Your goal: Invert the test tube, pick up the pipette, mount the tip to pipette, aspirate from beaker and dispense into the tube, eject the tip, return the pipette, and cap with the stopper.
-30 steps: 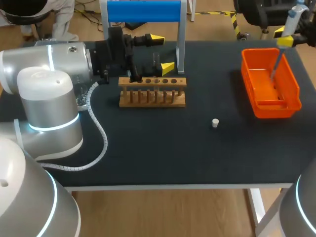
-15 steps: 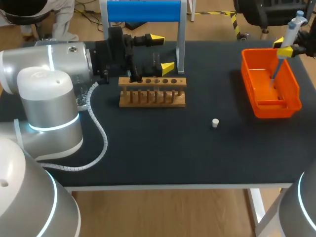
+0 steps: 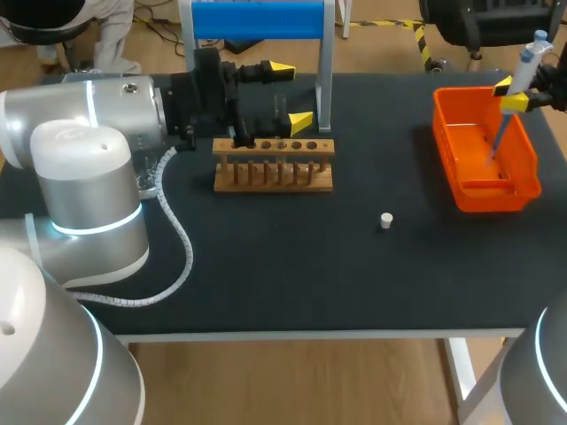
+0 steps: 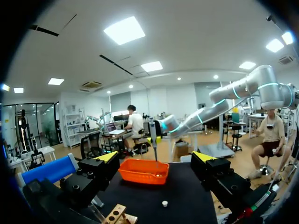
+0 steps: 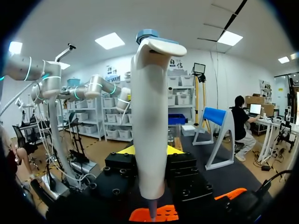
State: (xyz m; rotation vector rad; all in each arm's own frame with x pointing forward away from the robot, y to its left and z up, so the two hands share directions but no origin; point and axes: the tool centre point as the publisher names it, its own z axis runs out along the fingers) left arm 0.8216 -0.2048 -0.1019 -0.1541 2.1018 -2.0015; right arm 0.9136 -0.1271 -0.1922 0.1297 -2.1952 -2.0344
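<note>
Head: right gripper (image 3: 516, 93) jaws clamped on pipette (image 3: 530, 55), lower end over orange bin (image 3: 496, 193). Left gripper (image 3: 290, 95) jaws apart, just behind wooden rack (image 3: 273, 166); stopper (image 3: 386, 220) on desk (image 3: 292, 266).
Left wrist: jaws apart, bin ahead.
Right wrist: pipette upright between jaws.

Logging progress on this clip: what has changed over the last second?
The right gripper, shut on the pipette, moved down in the head view, above the orange bin; whether it went lower or came nearer cannot be told. Nothing was taken or let go. The left gripper, open by the wooden rack, and the stopper stayed put.
</note>
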